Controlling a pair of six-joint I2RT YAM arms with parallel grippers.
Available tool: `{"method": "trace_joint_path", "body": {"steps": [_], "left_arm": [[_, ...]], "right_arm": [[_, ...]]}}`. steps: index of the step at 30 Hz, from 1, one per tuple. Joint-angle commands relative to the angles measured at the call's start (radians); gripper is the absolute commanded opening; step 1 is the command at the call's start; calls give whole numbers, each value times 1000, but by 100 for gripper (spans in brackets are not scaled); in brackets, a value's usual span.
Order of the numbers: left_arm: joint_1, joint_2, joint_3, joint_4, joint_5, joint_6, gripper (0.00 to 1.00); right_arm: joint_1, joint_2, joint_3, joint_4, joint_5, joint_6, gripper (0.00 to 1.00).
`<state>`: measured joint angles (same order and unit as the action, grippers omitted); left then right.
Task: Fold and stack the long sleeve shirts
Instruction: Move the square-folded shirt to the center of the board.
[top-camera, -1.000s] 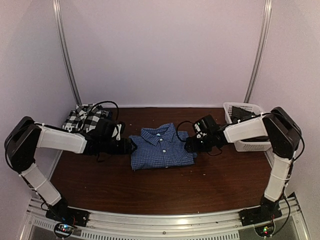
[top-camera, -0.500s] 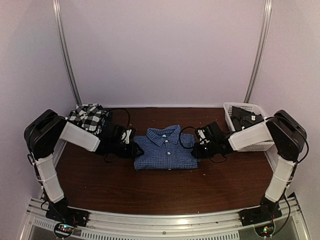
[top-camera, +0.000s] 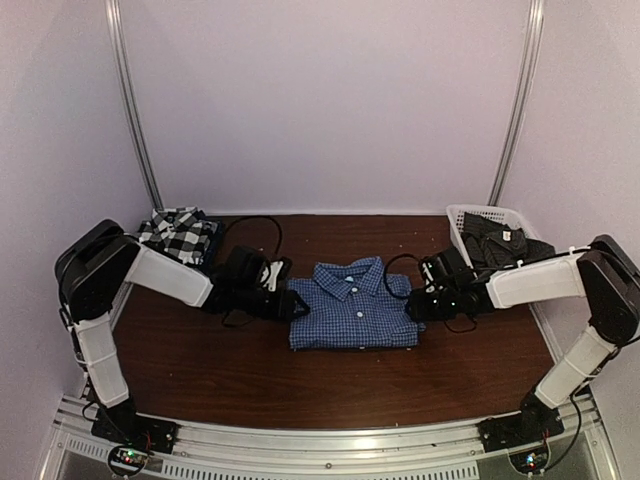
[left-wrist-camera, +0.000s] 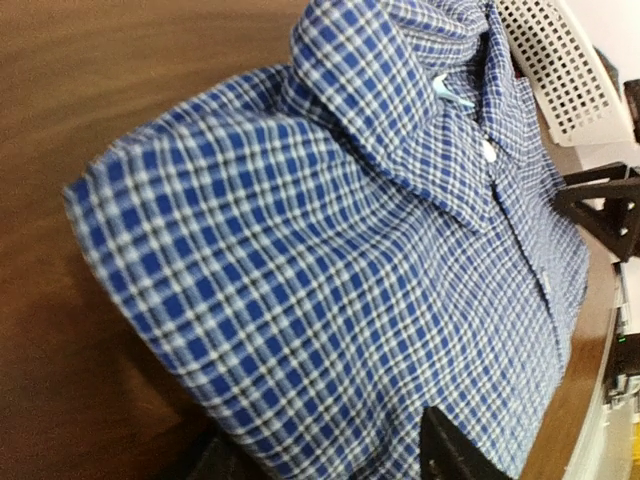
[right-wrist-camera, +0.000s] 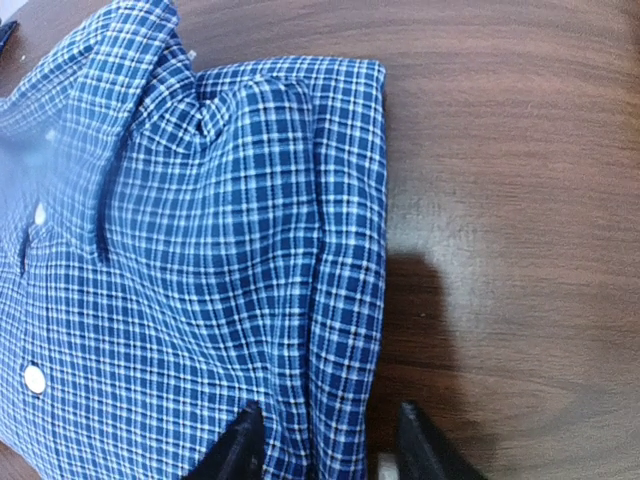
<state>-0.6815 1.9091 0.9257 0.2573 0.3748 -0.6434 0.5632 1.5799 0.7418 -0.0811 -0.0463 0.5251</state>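
Blue check shirt (top-camera: 352, 305) lies folded at centre of desk (top-camera: 330, 385), plaid shirt (top-camera: 178, 235) at 10 o'clock. Dark shirts (top-camera: 500, 240) in basket (top-camera: 465, 215) at 2 o'clock are not yet folded. Right gripper (right-wrist-camera: 328, 445) jaws part-open astride its edge; left gripper (top-camera: 295, 303) jaws, cannot tell.

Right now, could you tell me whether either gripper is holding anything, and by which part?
The blue check shirt has one side edge between the fingers of the left gripper and the other in the right gripper. Whether they clamp it cannot be told.
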Motion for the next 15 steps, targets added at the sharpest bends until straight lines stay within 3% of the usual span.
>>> {"method": "trace_joint_path", "body": {"steps": [1, 6, 11, 15], "left_arm": [[33, -111, 51, -143, -204, 106, 70], [118, -218, 93, -338, -446, 188, 83], [199, -219, 233, -548, -709, 276, 87], [273, -163, 325, -607, -818, 287, 87]], "right_arm": [[-4, -86, -9, -43, 66, 1, 55], [0, -176, -28, -50, 60, -4, 72], [22, -198, -52, 17, 1, -7, 72], [38, -168, -38, 40, -16, -13, 72]]}}
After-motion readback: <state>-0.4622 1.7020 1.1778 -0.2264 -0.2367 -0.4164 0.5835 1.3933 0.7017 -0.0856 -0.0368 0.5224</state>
